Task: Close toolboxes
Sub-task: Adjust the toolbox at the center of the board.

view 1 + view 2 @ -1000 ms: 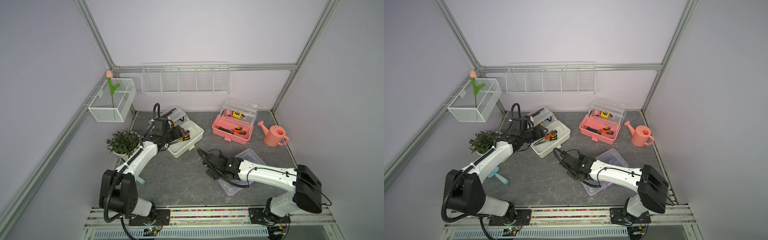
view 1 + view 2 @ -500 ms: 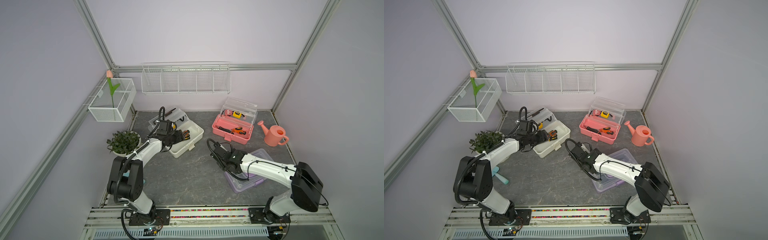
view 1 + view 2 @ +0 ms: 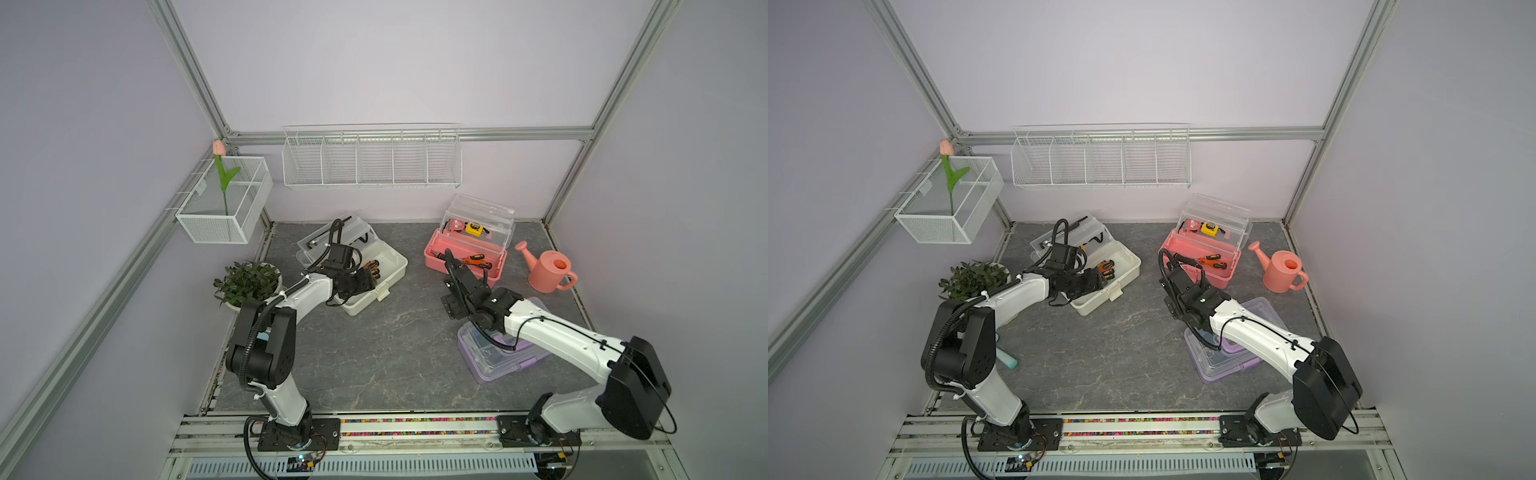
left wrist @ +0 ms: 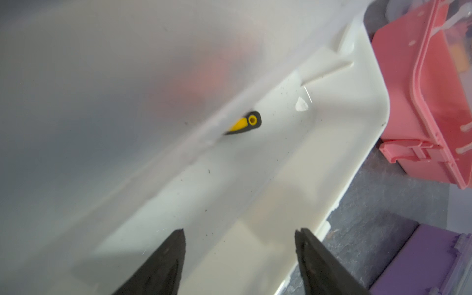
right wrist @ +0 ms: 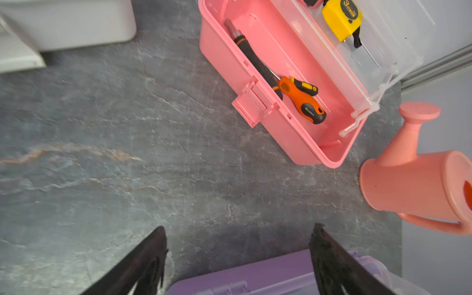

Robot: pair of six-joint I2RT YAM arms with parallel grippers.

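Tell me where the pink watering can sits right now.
In both top views the watering can stands upright near the back right corner of the table, just right of the open pink toolbox.

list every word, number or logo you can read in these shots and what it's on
"3": on the yellow tape measure in the open pink toolbox; the smaller print next to it is too blurred to read.
Brand mark on the black end of the orange screwdriver handle: there, but too small to read.
Nothing else readable in any view.
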